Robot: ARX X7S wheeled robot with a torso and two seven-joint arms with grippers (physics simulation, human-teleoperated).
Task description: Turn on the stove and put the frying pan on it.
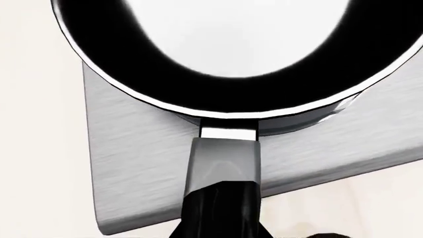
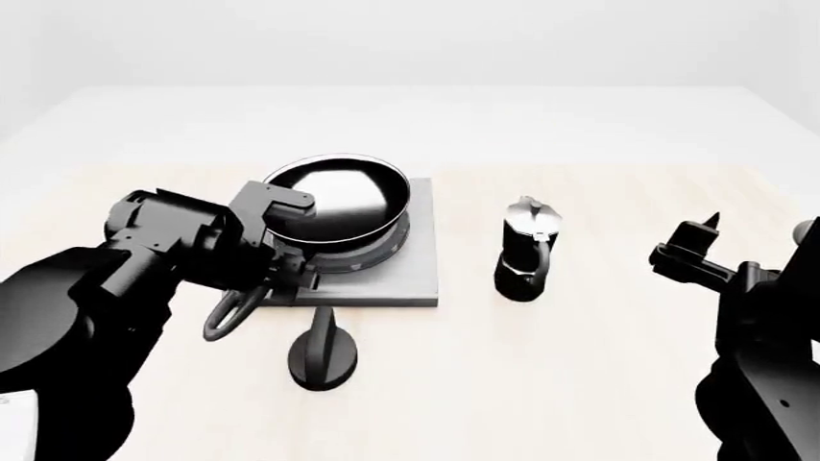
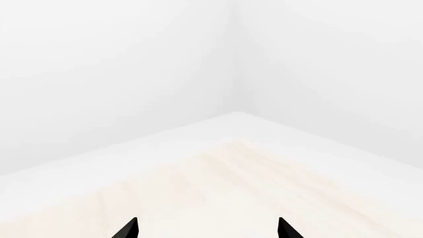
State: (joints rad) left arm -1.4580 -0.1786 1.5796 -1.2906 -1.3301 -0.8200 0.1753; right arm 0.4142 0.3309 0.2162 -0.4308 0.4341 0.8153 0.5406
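The frying pan [image 2: 337,200] sits on the stove [image 2: 417,259], its bowl over the burner and reaching over the slab's far edge and close to its right edge. Its handle [image 1: 221,188] runs out toward 7 o'clock, crossing the slab's near-left edge. The left gripper [image 2: 263,279] is over that handle, close to the pan's rim; whether its fingers clamp the handle cannot be told. The knob [image 2: 323,353] stands apart at 6 o'clock from the slab, on the bare table [image 2: 551,384]. A moka pot [image 2: 527,250] stands at 3 o'clock, just clear of the slab's right edge. The right gripper [image 3: 208,229] hangs farther out at 3 o'clock, its fingertips [image 3: 130,229] spread apart and empty, open tabletop around it.
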